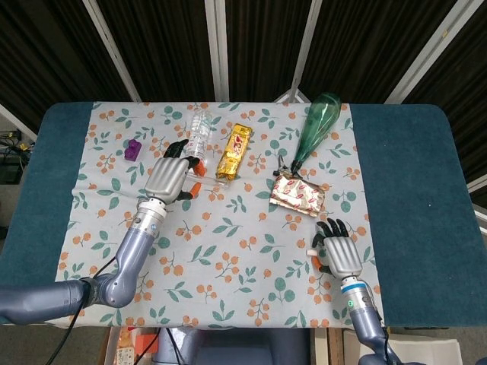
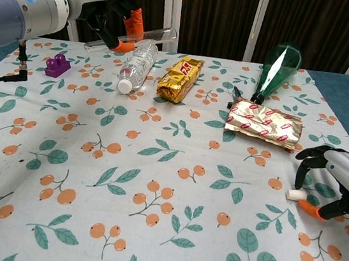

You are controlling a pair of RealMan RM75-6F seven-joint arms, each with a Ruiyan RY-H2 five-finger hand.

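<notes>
My left hand [image 1: 169, 179] [image 2: 106, 12] is raised above the far left of the table and grips a clear tube [image 2: 151, 35] that sticks out to the right, over a clear water bottle [image 1: 200, 131] [image 2: 136, 64]. My right hand [image 1: 340, 251] [image 2: 335, 180] hovers low at the near right with its fingers spread and curled down, pinching a small white piece between finger and thumb. The small white piece [image 1: 311, 250] [image 2: 293, 195] lies on the cloth just beside its orange thumb tip.
A gold packet [image 1: 234, 151] [image 2: 180, 78] lies right of the water bottle. A green bottle [image 1: 316, 125] [image 2: 277, 70] and a silver packet [image 1: 298, 193] [image 2: 264, 124] lie at the far right. A purple block [image 1: 134, 148] [image 2: 57, 65] sits far left.
</notes>
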